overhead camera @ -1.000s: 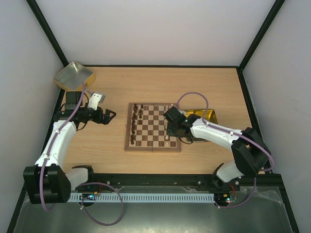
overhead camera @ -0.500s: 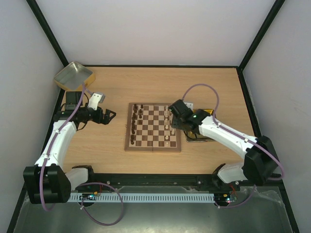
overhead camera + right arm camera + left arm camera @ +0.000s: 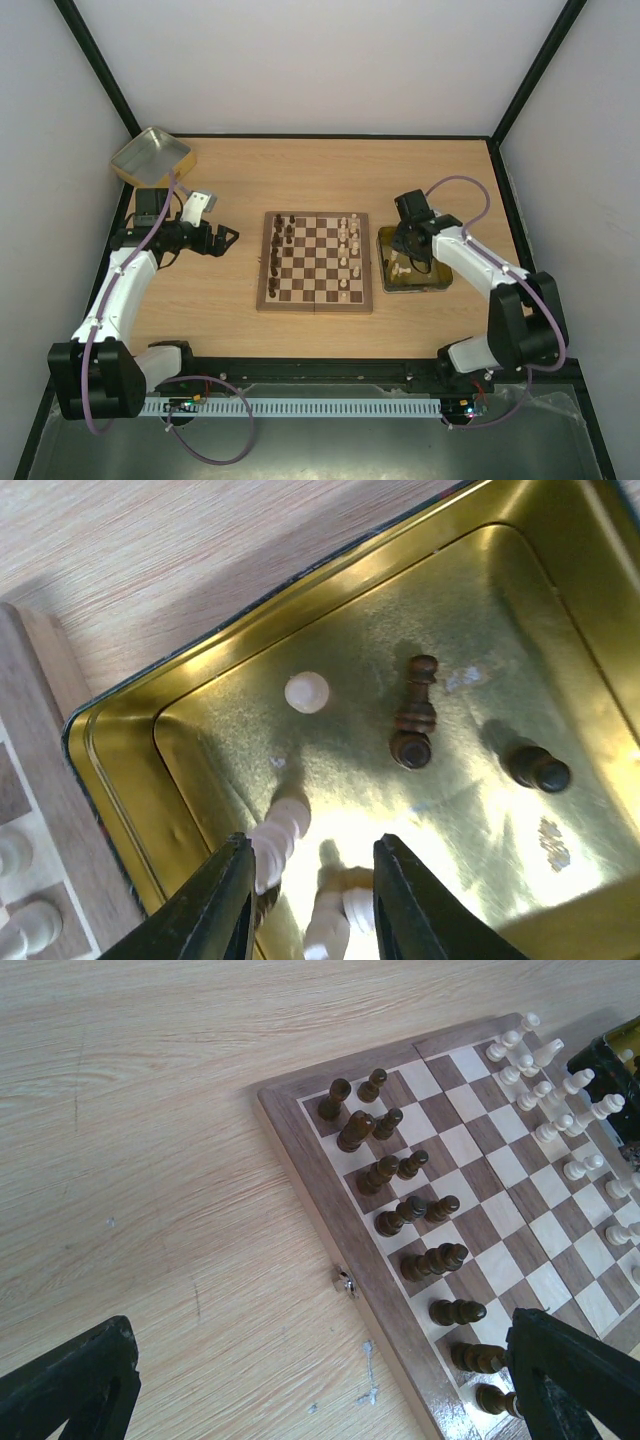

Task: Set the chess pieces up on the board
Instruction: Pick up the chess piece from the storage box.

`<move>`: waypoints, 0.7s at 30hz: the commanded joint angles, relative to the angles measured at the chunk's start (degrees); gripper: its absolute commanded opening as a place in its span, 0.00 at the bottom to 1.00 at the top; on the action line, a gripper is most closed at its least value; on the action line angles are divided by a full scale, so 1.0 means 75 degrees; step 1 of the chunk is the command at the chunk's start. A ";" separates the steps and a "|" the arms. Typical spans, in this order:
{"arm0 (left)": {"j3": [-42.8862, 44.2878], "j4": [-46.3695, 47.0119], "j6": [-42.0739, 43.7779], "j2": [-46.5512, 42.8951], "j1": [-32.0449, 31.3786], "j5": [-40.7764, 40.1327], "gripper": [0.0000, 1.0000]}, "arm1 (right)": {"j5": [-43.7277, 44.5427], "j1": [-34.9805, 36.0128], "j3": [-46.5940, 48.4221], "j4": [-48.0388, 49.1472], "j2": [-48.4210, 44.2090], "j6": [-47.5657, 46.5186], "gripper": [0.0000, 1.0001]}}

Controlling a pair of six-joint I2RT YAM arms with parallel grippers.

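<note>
Left arm (image 3: 120,290) and right arm (image 3: 478,266): white link shells, black joint housings, and a bulky black shoulder block (image 3: 95,375) on each. One mauve cable (image 3: 462,179) per arm runs outside the shells in loose loops. The left wrist has a pale grey block (image 3: 198,203). Left fingers (image 3: 72,1380) and right fingers (image 3: 216,905): matte black plastic. The right pair has straight, angular edges.

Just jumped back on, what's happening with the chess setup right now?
The right gripper hangs open over the gold tray beside the board, above loose cream pieces. Three dark pieces also lie in the tray. Nothing is gripped yet. The board already has dark chessmen along its left side and cream chessmen along its right. The left gripper sits open left of the board, holding nothing.
</note>
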 commanded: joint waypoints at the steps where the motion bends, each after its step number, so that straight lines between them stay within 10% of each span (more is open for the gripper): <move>1: -0.0067 -0.0069 0.0070 0.0062 -0.0034 0.0145 0.99 | -0.0251 -0.0145 0.0280 0.0615 0.0520 -0.0042 0.31; 21: -0.0075 -0.0060 0.0098 0.0124 -0.0221 0.0122 0.99 | -0.0348 -0.0713 0.0724 0.1260 0.1879 -0.0077 0.27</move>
